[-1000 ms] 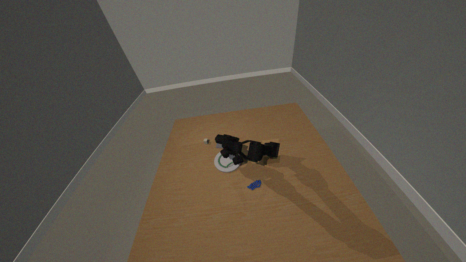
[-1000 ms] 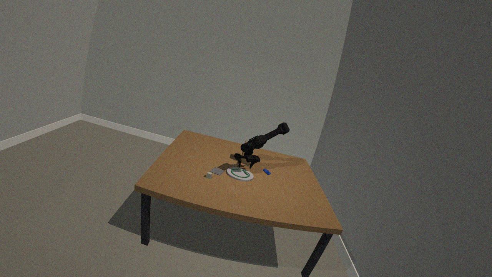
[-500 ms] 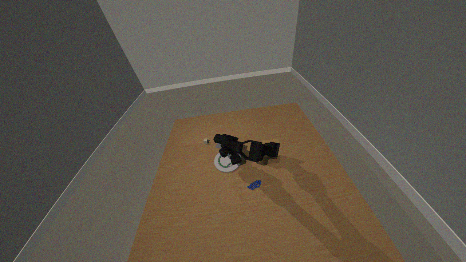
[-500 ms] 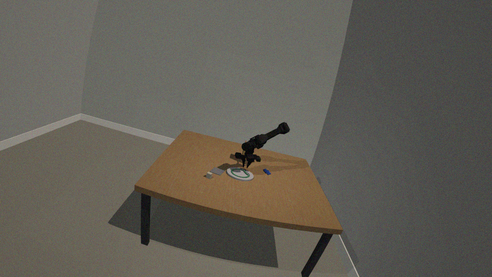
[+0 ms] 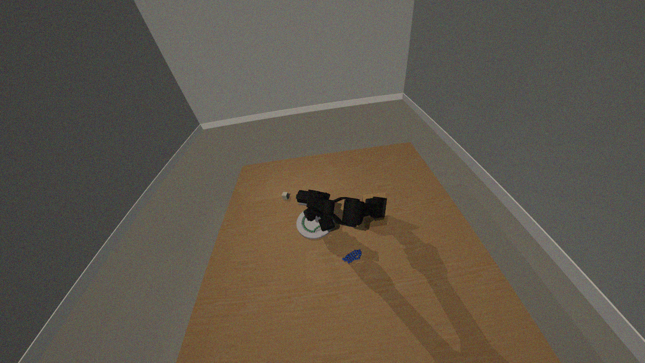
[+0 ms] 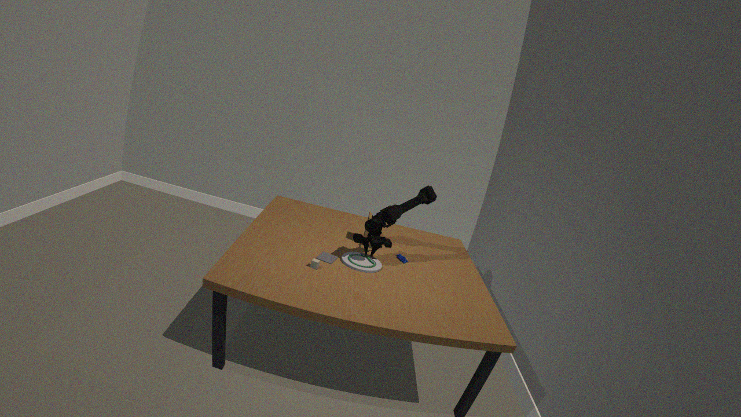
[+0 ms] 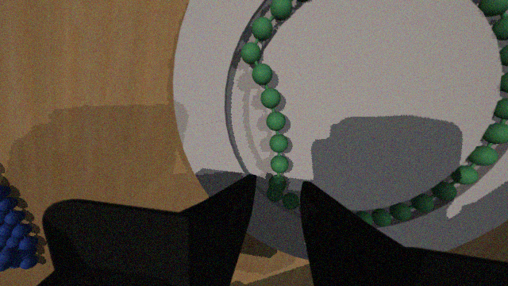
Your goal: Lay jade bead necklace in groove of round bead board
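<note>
The jade bead necklace lies on the round white bead board. In the wrist view its right and lower right beads follow the groove. On the left, a nearly straight run of beads sits inward of the groove, which shows bare beside it. My gripper is low over the board's edge, its fingers partly open with a narrow gap. A few shaded beads at a bend in the strand show between the fingertips, with space around them. The right finger hides part of the strand. The arm covers the fingertips in the top view.
A blue bead heap lies on the table beside the board. A flat grey square and a small pale cube lie on the board's other side. The arm spans above the table behind the board.
</note>
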You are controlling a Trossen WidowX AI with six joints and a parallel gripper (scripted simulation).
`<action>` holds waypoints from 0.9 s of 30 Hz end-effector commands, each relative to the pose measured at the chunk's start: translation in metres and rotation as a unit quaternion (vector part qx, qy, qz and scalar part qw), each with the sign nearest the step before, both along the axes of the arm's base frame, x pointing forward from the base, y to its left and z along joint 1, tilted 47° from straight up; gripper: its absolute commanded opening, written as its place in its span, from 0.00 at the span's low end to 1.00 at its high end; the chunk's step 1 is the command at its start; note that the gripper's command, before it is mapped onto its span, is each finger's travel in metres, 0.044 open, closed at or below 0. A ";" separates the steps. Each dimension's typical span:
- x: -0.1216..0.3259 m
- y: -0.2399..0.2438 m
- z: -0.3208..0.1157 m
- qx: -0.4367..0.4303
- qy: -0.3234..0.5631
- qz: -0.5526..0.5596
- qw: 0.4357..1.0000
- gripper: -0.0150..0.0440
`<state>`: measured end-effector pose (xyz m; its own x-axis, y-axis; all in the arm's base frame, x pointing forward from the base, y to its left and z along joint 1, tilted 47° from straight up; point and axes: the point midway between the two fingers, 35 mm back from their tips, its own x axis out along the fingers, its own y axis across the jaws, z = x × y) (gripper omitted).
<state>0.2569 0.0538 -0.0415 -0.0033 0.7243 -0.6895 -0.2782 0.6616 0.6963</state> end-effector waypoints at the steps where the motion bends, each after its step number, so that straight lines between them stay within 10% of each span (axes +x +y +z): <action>1: -0.002 0.005 -0.006 0.003 0.006 -0.002 1.000 0.46; 6: -0.002 0.007 -0.007 0.003 0.007 -0.002 1.000 0.46; 11: -0.001 0.006 -0.005 0.001 0.002 0.000 1.000 0.25; 27: -0.001 0.006 -0.005 0.001 0.002 0.000 1.000 0.25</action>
<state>0.2556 0.0596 -0.0466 -0.0065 0.7256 -0.6881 -0.2749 0.6603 0.6989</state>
